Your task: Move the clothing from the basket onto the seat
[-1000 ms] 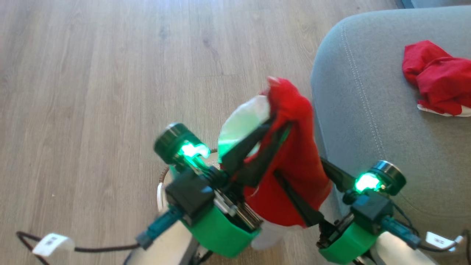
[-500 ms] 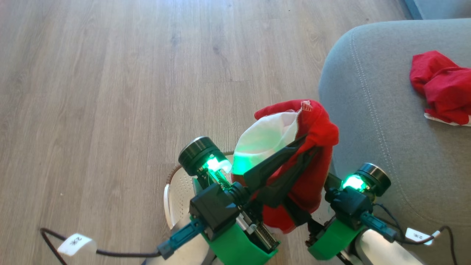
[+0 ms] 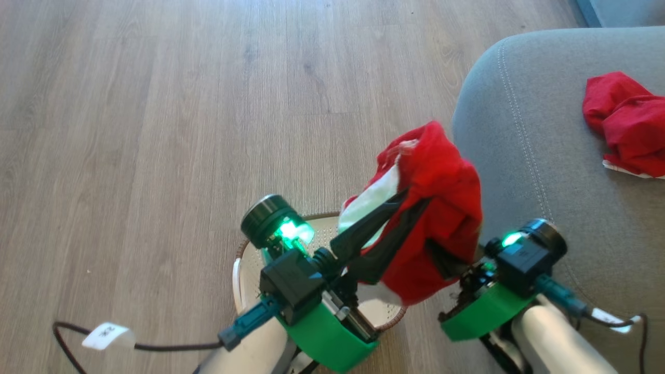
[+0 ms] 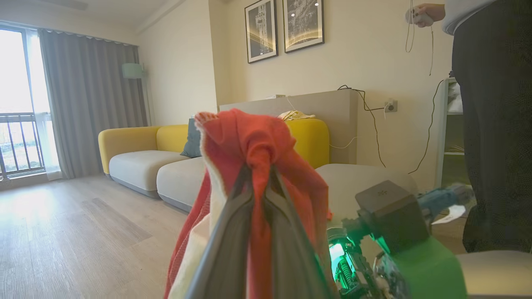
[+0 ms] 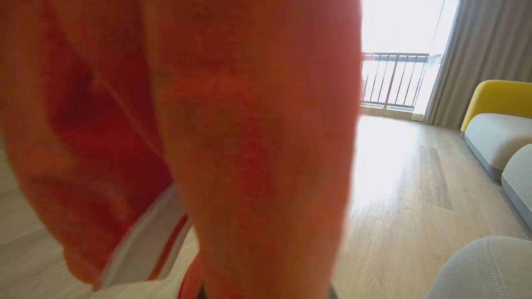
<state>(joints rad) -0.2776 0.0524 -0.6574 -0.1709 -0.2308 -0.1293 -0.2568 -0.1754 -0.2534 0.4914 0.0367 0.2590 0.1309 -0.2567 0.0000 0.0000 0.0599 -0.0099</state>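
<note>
One red garment (image 3: 441, 208) held over basket (image 3: 248, 272) | second garment (image 3: 626, 124) on seat (image 3: 524, 156)

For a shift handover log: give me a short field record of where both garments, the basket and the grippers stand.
held garment: at both grippers, hanging above basket
second garment: crumpled on seat
basket: on floor near seat
left gripper: shut on held garment
right gripper: fingers hidden behind cloth, state unclear
</note>
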